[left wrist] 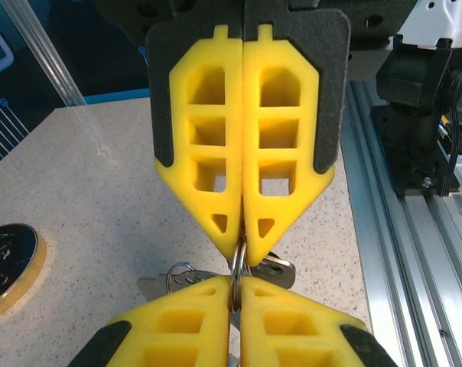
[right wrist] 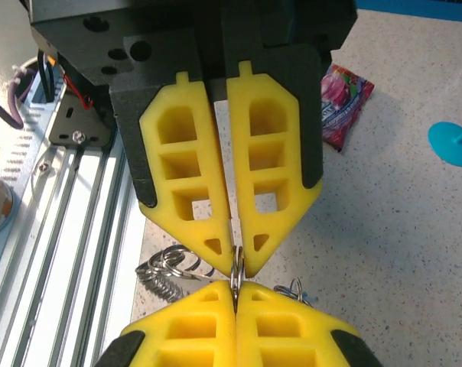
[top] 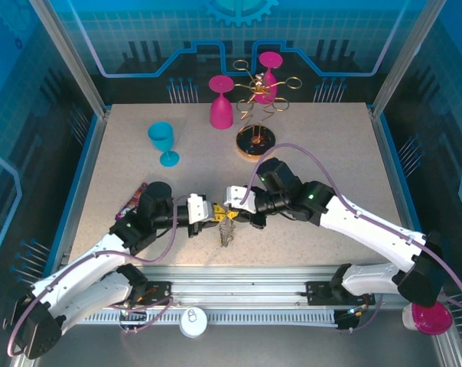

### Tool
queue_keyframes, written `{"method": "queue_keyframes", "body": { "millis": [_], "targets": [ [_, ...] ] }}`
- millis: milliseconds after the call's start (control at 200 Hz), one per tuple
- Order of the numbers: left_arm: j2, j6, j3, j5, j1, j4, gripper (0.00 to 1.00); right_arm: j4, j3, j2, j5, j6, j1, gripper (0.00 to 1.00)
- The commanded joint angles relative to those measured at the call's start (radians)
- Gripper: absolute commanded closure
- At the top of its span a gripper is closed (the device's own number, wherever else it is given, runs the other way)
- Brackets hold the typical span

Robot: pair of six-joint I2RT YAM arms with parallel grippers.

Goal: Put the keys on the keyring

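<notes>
The right hand is clamped shut and the left hand (left wrist: 237,281), still slightly open, is closing, tip to tip, on the thin keyring (right wrist: 237,267) above the worktop's (top: 323,153) near middle, we judge to steady it for threading, while the keys (top: 227,232) dangle just beneath.

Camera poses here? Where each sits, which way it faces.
Top external: above, behind the bases, looking down on the table; both arms, left gripper and right gripper meeting mid-table.
Left wrist: faces the robot's right, rail alongside; own fingers at bottom, right gripper opposite.
Right wrist: faces left; own fingers at bottom, left gripper opposite.
Shared: both wrist views show the silver ring pinched between the tips.
</notes>
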Motion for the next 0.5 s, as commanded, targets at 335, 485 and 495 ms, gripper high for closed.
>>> {"method": "queue_keyframes", "body": {
  "millis": [335, 485, 495],
  "targets": [
    [0.009, -0.012, 0.031, 0.042, -0.002, 0.049, 1.00, 0.005, 0.058, 0.026, -0.020, -0.009, 0.044, 1.00],
    [-0.001, -0.024, -0.010, 0.038, -0.003, 0.117, 1.00, 0.058, -0.028, -0.056, -0.005, 0.083, 0.006, 0.75],
    [-0.003, -0.025, -0.014, 0.038, -0.002, 0.122, 1.00, 0.061, -0.035, -0.064, -0.003, 0.093, 0.003, 0.72]
  ]
}}
